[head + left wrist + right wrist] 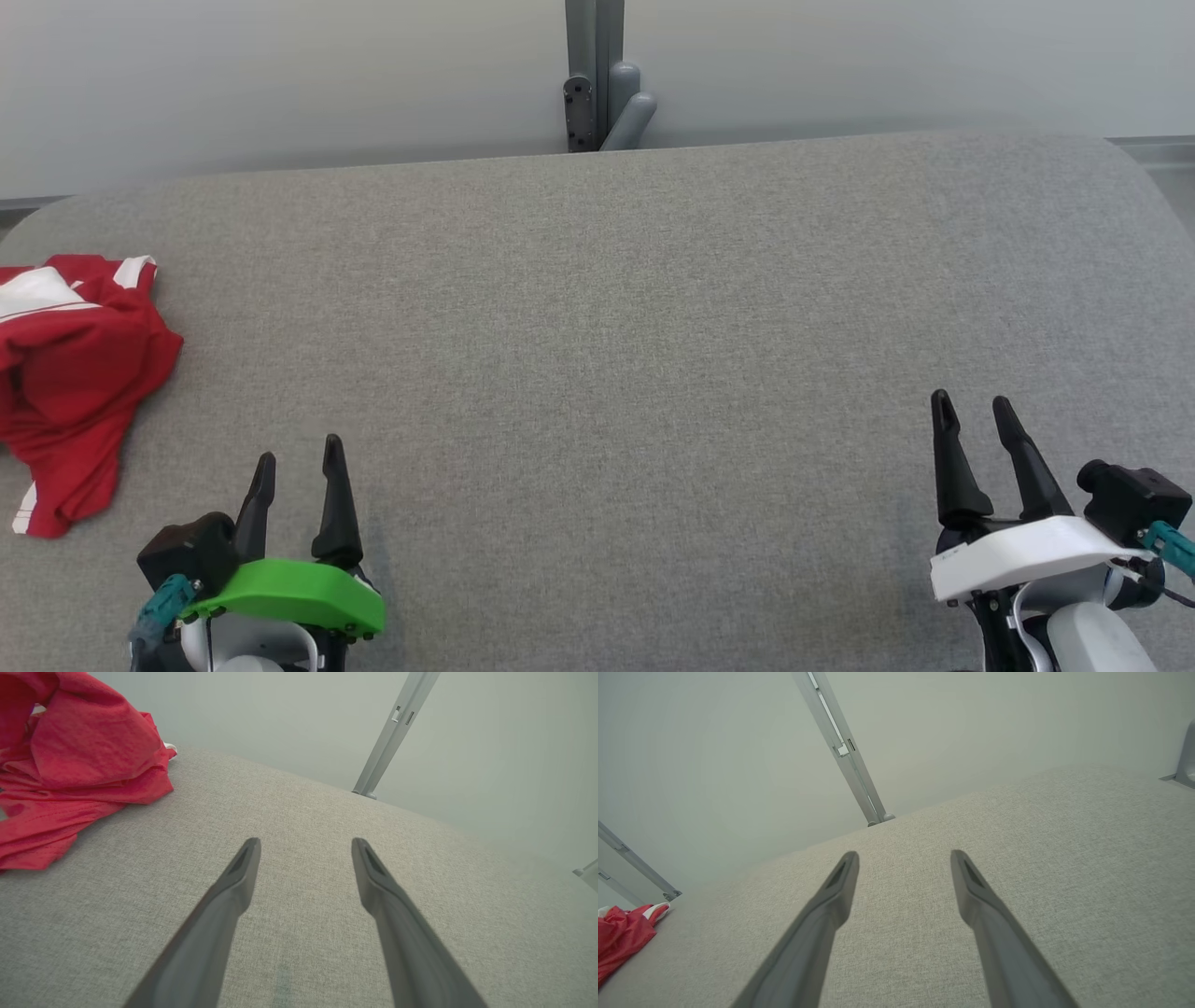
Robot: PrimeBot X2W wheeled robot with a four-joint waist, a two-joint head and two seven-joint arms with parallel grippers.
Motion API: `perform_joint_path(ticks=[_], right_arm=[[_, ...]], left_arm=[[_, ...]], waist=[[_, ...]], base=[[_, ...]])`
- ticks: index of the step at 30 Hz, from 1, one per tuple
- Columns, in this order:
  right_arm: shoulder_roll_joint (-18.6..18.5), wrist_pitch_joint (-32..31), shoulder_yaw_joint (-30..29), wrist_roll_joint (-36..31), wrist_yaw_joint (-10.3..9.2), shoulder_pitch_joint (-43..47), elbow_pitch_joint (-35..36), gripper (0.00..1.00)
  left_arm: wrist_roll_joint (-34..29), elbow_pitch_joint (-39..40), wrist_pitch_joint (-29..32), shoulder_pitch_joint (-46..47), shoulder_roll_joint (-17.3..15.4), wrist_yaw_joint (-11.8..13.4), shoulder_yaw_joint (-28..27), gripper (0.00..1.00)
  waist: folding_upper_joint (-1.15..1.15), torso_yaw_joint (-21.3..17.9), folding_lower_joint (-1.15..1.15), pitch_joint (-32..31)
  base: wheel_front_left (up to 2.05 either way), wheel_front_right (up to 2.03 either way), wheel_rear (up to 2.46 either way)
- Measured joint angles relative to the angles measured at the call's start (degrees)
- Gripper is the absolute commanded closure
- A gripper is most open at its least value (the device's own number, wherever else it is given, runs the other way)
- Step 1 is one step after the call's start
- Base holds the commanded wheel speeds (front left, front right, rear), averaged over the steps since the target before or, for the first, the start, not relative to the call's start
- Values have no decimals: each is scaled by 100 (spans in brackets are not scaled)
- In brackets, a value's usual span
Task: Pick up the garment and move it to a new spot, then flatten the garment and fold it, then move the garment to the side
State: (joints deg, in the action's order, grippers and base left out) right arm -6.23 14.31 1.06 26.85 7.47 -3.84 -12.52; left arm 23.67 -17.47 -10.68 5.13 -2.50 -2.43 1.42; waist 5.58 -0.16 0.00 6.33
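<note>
The crumpled red fabric garment point(79, 373) with white stripes lies in a heap at the far-left edge of the grey cloth-covered counter point(597, 327), partly cut off by the head view's left border. The left tool point(299, 450), under a green cover, sits nearer than the garment and just to its right, apart from it. Its two dark fingers are spread wide and hold nothing. In the left wrist view the garment point(84, 756) lies left of and beyond the left tool point(304, 842).

The right tool point(971, 399), under a white cover, is well apart at the near right, its fingers also spread and holding nothing. In its wrist view the right tool point(903, 854) points across bare cloth, with the garment point(621, 933) far off to the left.

A grey metal post point(593, 75) stands behind the counter's far edge.
</note>
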Motion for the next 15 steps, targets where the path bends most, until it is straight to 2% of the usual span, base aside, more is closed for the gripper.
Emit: perform_joint_path(ticks=[15], right_arm=[[151,24,-241,-1077,1,35,-1,0]], left_arm=[[-725,-4,-178,-53,-9,44,60,0]], waist=[[0,2,0,19]], base=[[0,0,0]])
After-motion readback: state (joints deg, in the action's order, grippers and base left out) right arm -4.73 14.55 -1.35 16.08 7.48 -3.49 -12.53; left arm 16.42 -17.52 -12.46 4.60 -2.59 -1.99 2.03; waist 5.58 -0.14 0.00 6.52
